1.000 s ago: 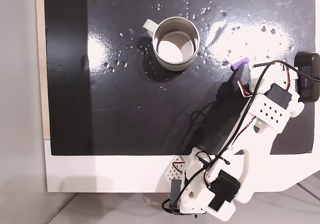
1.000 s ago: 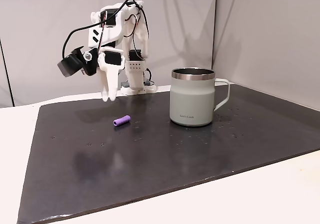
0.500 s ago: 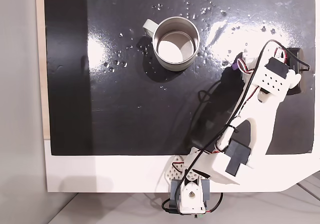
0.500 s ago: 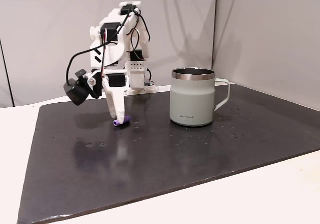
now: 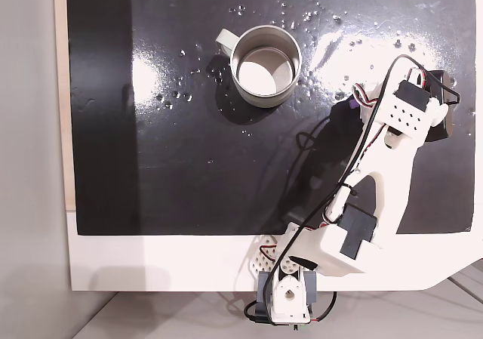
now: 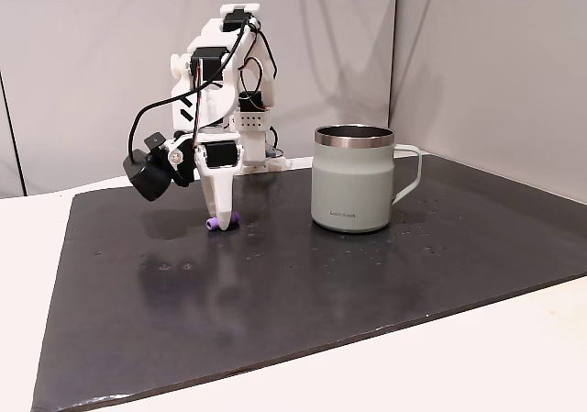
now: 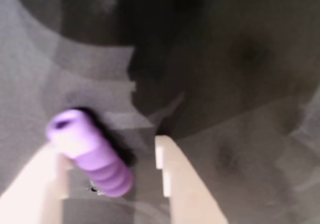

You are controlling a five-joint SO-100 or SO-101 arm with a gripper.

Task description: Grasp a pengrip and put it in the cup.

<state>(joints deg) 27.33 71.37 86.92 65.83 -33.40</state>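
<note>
In my wrist view the pengrip [image 7: 90, 151] lies on the dark mat between my two pale fingers [image 7: 172, 176]. They stand apart, one on each side of it, and I cannot tell from the blurred picture if the left one already touches it.

The fixed view from the side shows what the wrist view does not: my gripper [image 6: 220, 217] points straight down with its tips at the mat [image 6: 321, 283], and the small purple pengrip [image 6: 221, 222] is right at the tips. The cup [image 6: 354, 179] stands upright well apart from it, nearer the middle of the mat, with its handle turned away from my arm.

In the fixed view from above my arm [image 5: 377, 180] covers nearly all of the pengrip [image 5: 352, 104]; only a purple bit shows in the right-hand part of the mat. This view looks into the cup [image 5: 265, 66].

Compared with half a second ago my wrist has come a little lower and turned slightly, and the black camera box [image 6: 149, 174] hangs a bit lower. The pengrip and the cup have not moved.
</note>
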